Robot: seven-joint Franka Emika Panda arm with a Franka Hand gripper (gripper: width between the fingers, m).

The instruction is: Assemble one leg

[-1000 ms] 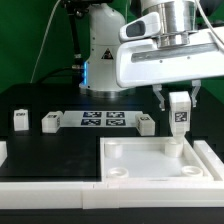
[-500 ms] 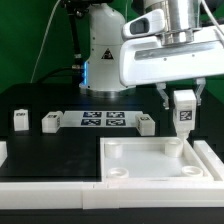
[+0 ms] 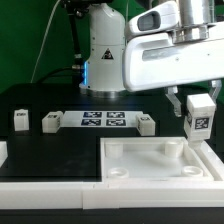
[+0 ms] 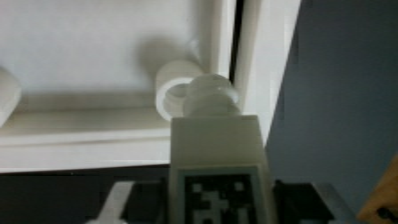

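Observation:
My gripper is shut on a white leg with a black-and-white tag on its side. It holds the leg upright above the far right corner of the large white tabletop. In the wrist view the leg fills the space between my dark fingers, its screw end pointing at a round corner socket of the tabletop. The leg hangs clear of the tabletop.
Three more white legs lie on the black table: one and another at the exterior view's left, a third right of the marker board. The arm's white base stands behind.
My gripper has moved to the exterior view's right with the leg in it, and the wrist has turned so the leg now tilts slightly.

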